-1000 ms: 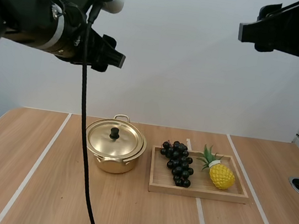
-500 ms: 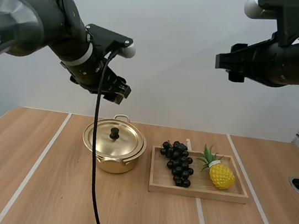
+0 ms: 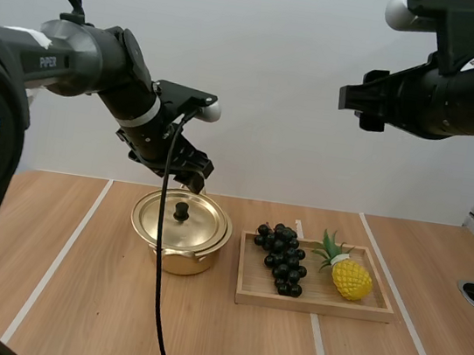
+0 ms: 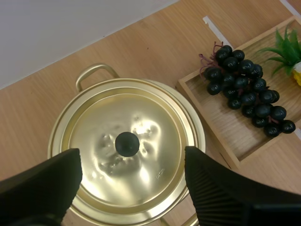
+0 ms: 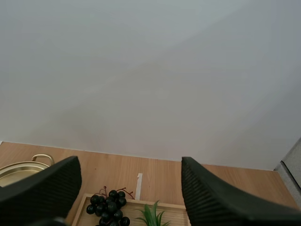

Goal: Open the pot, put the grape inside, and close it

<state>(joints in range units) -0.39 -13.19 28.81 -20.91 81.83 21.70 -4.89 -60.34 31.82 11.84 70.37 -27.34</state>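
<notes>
Step in hand, as we judge it: taking the lid off.

The left jaws hang above the pot [image 3: 178, 256] and clear of it. They are open and empty, ribbed faces turned toward each other. In the left wrist view the black knob [image 4: 127, 143] sits about midway between the two fingers, so the line-up looks good.

The lid [image 3: 179, 222] is seated on the pot. The pot stands on the worktop [image 3: 70, 295] just beside the wooden tray [image 3: 316, 306]. The bunch of grapes [image 3: 281, 259] lies in the tray's left part, next to a toy pineapple [image 3: 351, 279].

The right jaws are high over the tray side, also open and empty.

How we'd do it well:
- We come straight down and keep the knob centred between the fingers.
- The knob is small and round, so we pinch low on it and close fully before lifting.
- The pot looks thin and light, and an off-centre touch could push it toward the tray.
- We lift vertically until the lid's rim is free of the pot.
- We park the lid knob-up on bare worktop left of the pot, easy to grip again.
</notes>
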